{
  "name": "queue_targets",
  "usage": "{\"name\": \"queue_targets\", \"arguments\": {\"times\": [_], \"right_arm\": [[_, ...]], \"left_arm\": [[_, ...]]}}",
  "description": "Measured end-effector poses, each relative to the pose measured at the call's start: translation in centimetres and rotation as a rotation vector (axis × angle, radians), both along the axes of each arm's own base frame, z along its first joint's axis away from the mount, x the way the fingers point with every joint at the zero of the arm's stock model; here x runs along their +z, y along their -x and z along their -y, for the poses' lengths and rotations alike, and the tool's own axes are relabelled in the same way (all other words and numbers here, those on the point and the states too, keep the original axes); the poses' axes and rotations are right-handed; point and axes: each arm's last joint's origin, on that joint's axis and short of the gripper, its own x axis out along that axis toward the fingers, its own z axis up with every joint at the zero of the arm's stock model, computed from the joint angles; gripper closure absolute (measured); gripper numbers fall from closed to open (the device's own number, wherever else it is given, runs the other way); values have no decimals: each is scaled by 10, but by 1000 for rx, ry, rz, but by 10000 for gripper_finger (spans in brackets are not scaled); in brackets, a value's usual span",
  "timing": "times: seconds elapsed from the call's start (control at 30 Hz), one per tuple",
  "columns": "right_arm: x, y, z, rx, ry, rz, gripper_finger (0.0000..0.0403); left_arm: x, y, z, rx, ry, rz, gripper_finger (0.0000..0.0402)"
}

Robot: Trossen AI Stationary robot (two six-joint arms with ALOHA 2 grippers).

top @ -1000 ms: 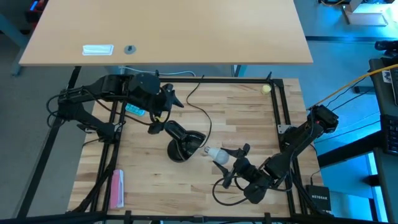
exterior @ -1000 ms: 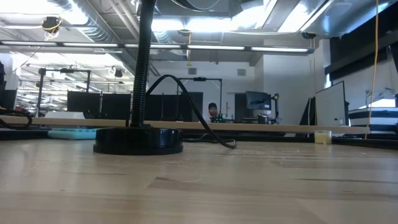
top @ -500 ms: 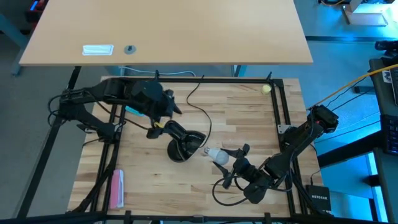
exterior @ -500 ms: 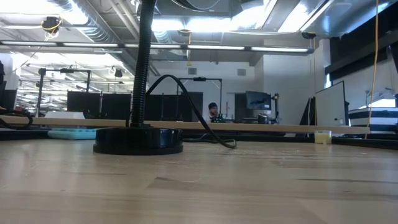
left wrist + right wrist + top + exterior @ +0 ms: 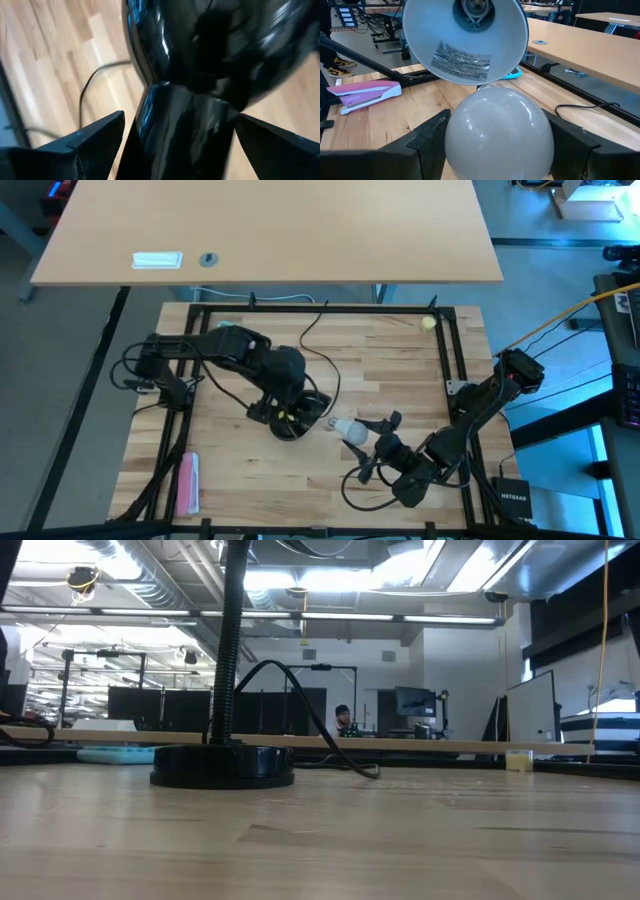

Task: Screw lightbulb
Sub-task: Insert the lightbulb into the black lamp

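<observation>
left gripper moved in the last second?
Yes. In the high view the left gripper has swung from near the table's back-left, by the teal object, forward onto the black lamp, its open fingers straddling the shade's neck.

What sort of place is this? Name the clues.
Most likely a robotics lab or open-plan workshop. The wooden table sits inside a black metal frame that carries two robot arms. Beyond it the low view shows computer monitors, more workbenches and exposed ceiling ducts.

Overhead looks straight down, low level across table — both wrists sit close, sharing the lamp shade (image 5: 465,37).
</observation>
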Motion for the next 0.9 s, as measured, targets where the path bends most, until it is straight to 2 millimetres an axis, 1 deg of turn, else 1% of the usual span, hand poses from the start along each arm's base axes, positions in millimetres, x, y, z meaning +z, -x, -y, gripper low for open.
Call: {"name": "queue_targets", "arguments": {"times": [0.07, 0.13, 0.2, 0.3, 0.33, 0.43, 0.6, 0.73, 0.9], "right_arm": [[0, 0, 0, 6, -3, -3, 136], [0, 0, 0, 6, -3, -3, 136], [0, 0, 0, 5, 0, -4, 136], [-6, -3, -2, -44, 61, 3, 136], [-9, -3, -2, -59, 78, 3, 136], [-14, -8, -2, -84, 110, 1, 136], [-8, -15, -9, -44, 154, 5, 136], [-2, -17, -14, 14, 188, -4, 136], [-4, -17, -13, 18, 175, -8, 136]], "left_arm": [[-5, -1, -1, 12, -45, -33, 40], [-8, -1, -1, 0, -70, -56, 56], [-7, 0, 0, -25, -78, -43, 87], [-4, 2, 3, -70, -87, -24, 152], [-3, 2, 5, -95, -88, -12, 157], [0, 2, 8, -168, -73, 18, 157], [0, 1, 10, -217, -4, 36, 157], [-1, 7, 10, -240, 41, 55, 157], [-12, 18, 8, -241, 55, 121, 157]]}}
